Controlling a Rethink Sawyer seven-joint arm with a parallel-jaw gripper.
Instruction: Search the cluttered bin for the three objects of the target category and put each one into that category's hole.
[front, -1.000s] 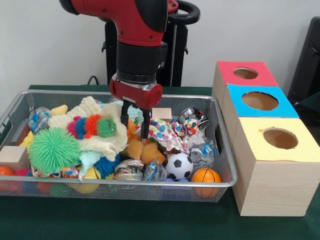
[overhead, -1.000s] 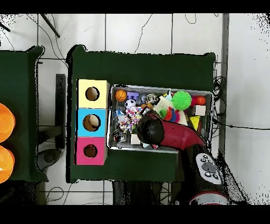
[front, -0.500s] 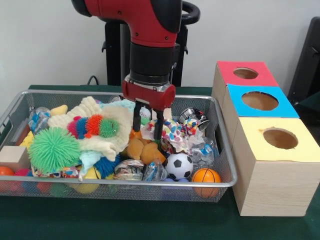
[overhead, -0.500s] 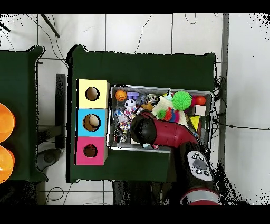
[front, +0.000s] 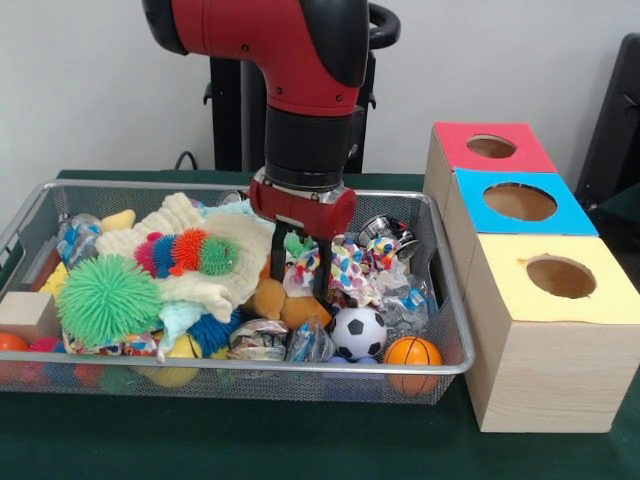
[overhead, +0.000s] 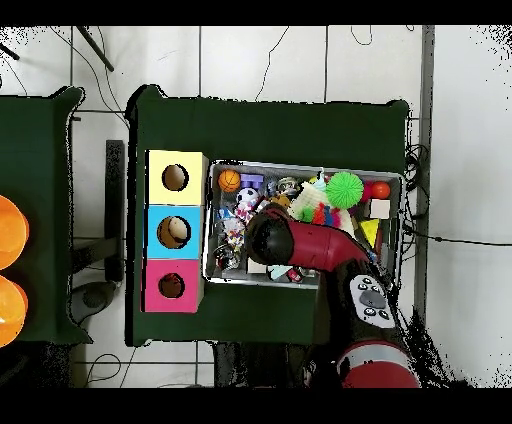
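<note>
My gripper (front: 300, 283) hangs low in the middle of the wire bin (front: 300, 367), open. Its two fingers straddle a colourful dotted wrapper (front: 345, 270), and an orange plush toy (front: 288, 305) lies just below them. A small soccer ball (front: 358, 332) and an orange basketball (front: 412, 352) rest at the bin's front right. To the left lie a green spiky ball (front: 108, 298) and a spiky caterpillar toy (front: 186, 251) on a cream cloth (front: 215, 285). In the overhead view the arm (overhead: 300, 248) covers the gripper and the bin's middle.
Three wooden boxes stand right of the bin, each with a round hole: red (front: 492, 147), blue (front: 520, 202), yellow (front: 560, 277). Overhead they appear as yellow (overhead: 175, 177), blue (overhead: 175, 232) and pink (overhead: 171, 285). A wooden block (front: 28, 312) sits at the bin's front left.
The arm has moved right across the bin and dropped lower, from above the cream cloth to over the dotted wrapper. The fingers stay apart.
</note>
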